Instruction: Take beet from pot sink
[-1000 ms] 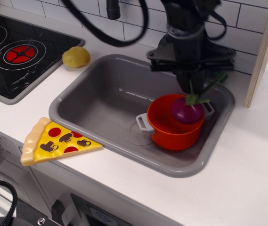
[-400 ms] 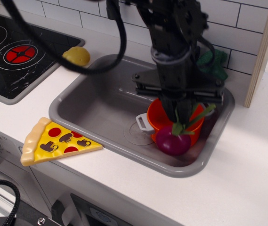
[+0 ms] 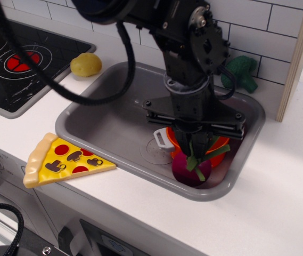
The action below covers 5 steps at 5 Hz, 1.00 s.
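Your tool is closed on the green leaves of the beet; the purple bulb sits low in the sink, against its front wall, just in front of the orange pot; a pizza slice lies on the worktop.

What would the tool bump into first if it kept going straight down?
The tool points down, pinching the green leaves of the round purple beet. Straight below lies the grey plastic sink, probably its floor beside the orange-red pot, though depth is unclear.
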### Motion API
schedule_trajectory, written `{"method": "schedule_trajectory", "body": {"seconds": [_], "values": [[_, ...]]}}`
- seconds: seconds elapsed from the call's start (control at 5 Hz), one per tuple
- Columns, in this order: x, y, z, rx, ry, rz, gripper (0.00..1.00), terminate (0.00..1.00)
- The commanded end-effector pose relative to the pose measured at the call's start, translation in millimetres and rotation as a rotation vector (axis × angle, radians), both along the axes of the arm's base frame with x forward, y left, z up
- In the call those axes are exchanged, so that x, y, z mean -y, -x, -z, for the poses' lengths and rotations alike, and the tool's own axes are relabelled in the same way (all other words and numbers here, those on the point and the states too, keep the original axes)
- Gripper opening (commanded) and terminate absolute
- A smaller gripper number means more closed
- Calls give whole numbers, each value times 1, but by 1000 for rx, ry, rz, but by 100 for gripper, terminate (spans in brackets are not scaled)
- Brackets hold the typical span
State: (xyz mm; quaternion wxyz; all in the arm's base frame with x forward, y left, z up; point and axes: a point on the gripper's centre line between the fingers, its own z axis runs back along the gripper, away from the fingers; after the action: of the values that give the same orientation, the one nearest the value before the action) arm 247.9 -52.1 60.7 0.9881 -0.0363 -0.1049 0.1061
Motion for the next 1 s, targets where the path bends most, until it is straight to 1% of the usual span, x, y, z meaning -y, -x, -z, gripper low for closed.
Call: {"method": "schedule_trajectory", "body": {"seconds": [0.0, 0.2, 0.4, 0.6, 0.8], "values": [[0, -5, -12, 63, -1, -8, 0, 0], [-3, -4, -13, 3, 26, -27, 100, 0], [-3, -1, -23, -6, 48, -39, 100, 0], [-6, 0, -33, 0, 69, -43, 100, 0], [-11, -5, -43, -4, 97, -73, 100, 0]]}}
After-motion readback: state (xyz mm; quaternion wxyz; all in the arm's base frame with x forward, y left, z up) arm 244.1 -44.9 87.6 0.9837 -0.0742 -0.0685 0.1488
